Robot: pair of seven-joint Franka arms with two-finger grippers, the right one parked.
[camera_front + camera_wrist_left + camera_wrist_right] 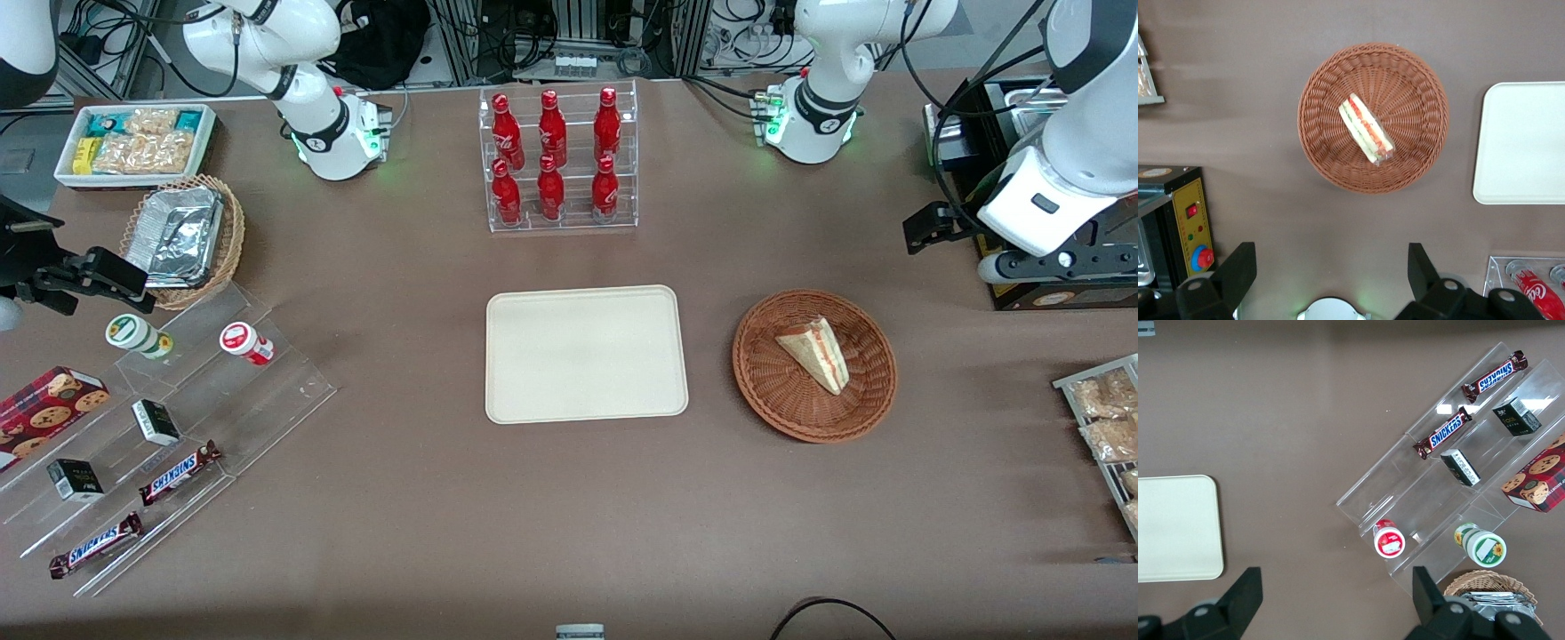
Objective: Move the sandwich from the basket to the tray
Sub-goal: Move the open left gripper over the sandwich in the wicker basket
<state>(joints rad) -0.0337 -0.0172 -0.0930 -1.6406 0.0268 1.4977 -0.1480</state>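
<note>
The sandwich, a pale bread wedge with red and green filling, lies in the round reddish-brown wicker basket. The cream tray lies flat beside the basket, toward the parked arm's end, with nothing on it. My gripper hangs high above the table at the working arm's end, well apart from the basket. Its fingers are spread wide and open, with only bare table between them.
A clear rack of red cola bottles stands farther from the front camera than the tray. A black machine with a yellow panel and a rack of snack packets sit at the working arm's end. A stepped acrylic shelf of snacks lies toward the parked arm's end.
</note>
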